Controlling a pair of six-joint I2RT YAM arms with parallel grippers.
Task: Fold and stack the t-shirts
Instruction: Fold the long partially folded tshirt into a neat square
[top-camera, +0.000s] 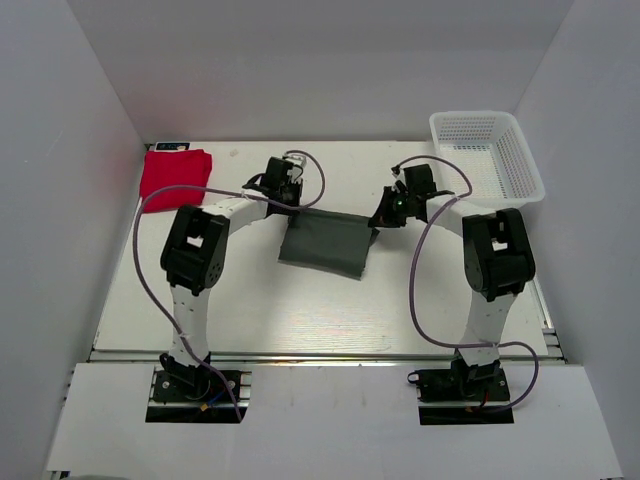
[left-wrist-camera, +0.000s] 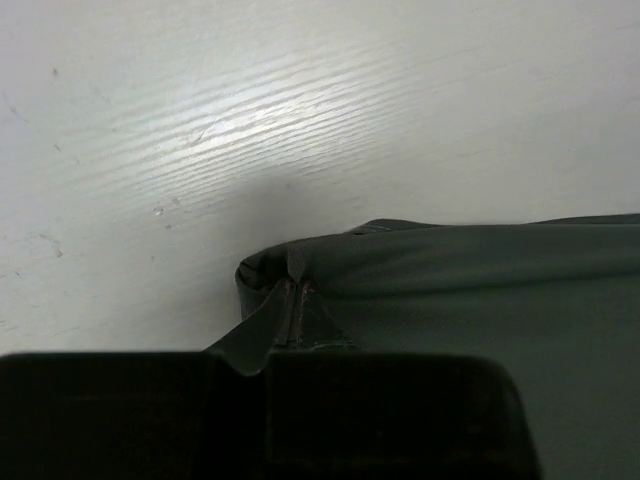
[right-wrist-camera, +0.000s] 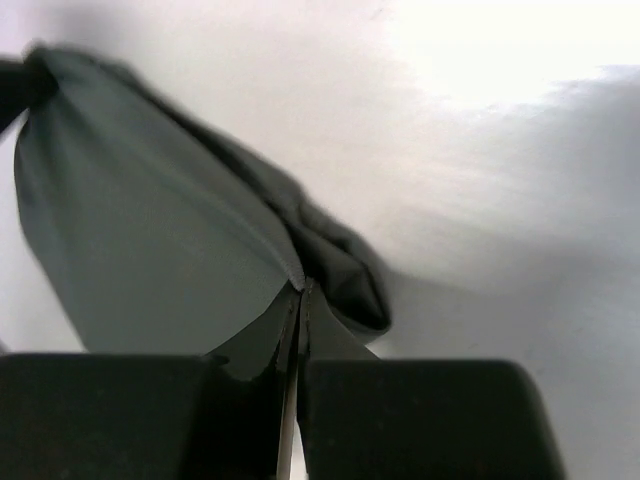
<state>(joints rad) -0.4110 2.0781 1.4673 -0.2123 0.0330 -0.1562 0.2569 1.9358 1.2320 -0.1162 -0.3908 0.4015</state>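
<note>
The dark grey-green t-shirt (top-camera: 325, 242) lies folded into a rectangle at the table's middle. My left gripper (top-camera: 287, 205) is shut on its far left corner; in the left wrist view the gripper (left-wrist-camera: 295, 290) pinches the cloth (left-wrist-camera: 480, 290). My right gripper (top-camera: 378, 218) is shut on its far right corner; in the right wrist view the gripper (right-wrist-camera: 301, 292) clamps the hem of the shirt (right-wrist-camera: 140, 240). The red t-shirt (top-camera: 175, 172) lies folded at the far left of the table. No neck label shows.
A white mesh basket (top-camera: 487, 156) stands at the far right corner. White walls enclose the table on three sides. A small dark item (top-camera: 170, 146) lies behind the red shirt.
</note>
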